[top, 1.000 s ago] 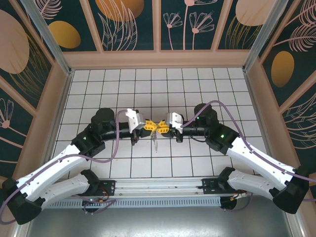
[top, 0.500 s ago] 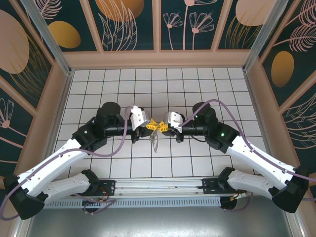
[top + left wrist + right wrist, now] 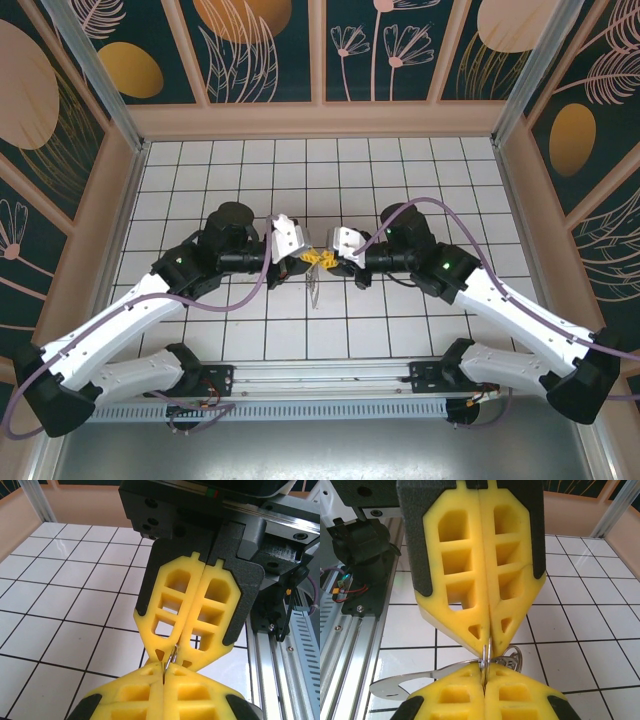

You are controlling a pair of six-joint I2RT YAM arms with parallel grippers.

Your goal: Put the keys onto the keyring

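Observation:
My left gripper and right gripper meet tip to tip above the middle of the tiled floor. Both are shut on the same thin metal keyring, which stands edge-on between the two pairs of yellow fingertips. A flat silver key hangs from the ring, its blade pointing left and its round openwork head just right of the ring. From above, the key dangles below the joined tips. In each wrist view the other arm's gripper faces mine.
White tiled floor stretches behind and to both sides, closed in by tan walls. The metal base rail with both arm mounts runs along the near edge.
Both wrists have drawn closer together and the left arm's elbow has swung inward and back. The fingertips stay joined on the ring, and the key still hangs beneath.

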